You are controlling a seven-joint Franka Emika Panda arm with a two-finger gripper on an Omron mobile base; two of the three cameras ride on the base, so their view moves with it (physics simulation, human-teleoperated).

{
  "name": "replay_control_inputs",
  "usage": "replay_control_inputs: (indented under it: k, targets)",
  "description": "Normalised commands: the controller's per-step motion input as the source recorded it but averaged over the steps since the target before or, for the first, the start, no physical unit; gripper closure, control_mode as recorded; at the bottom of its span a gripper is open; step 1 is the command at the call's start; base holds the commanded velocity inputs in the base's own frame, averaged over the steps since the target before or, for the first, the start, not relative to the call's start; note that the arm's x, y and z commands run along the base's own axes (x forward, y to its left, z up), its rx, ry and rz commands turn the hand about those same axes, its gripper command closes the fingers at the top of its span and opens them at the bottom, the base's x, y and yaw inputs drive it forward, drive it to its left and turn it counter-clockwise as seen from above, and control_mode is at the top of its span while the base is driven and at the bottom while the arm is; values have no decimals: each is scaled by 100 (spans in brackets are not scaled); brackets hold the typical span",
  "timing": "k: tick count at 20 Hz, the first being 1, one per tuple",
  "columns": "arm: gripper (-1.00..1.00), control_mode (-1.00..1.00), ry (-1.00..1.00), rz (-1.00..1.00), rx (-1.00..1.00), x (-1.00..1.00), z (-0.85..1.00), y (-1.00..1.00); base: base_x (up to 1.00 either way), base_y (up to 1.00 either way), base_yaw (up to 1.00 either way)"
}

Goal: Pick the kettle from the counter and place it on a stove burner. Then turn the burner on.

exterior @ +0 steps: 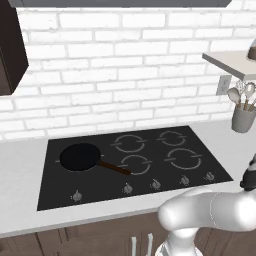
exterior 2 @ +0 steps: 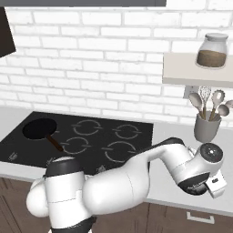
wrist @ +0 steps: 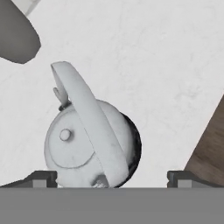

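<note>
Seen from the hand, the kettle (wrist: 89, 148) stands upright on the pale table (wrist: 166, 65) directly under the spread, empty claw (wrist: 112, 177), slightly toward 9 o'clock, its handle running 11 to 5.

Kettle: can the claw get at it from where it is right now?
Probably yes. In the hand view the kettle sits upright on the counter directly below the open claw, between its two tips. Nothing lies between them; the arched handle faces up.
</note>
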Motion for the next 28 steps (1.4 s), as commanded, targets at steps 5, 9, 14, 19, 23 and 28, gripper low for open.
replay_control_inputs:
  k: [5,9,14,19,23,28]
  targets:
    - [-100,-100,0,2,0,15,-24,0,0,0,0]
    - [-100,-100,0,0,0,8,-19,0,0,0,0]
    - [-100,-100,0,0,0,1,-15,0,0,0,0]
    - [100,-100,0,0,0,0,-3,4,0,0,0]
    - [100,-100,-1,0,0,0,13,2,0,0,0]
    - [100,-100,0,0,0,0,8,0,0,0,0]
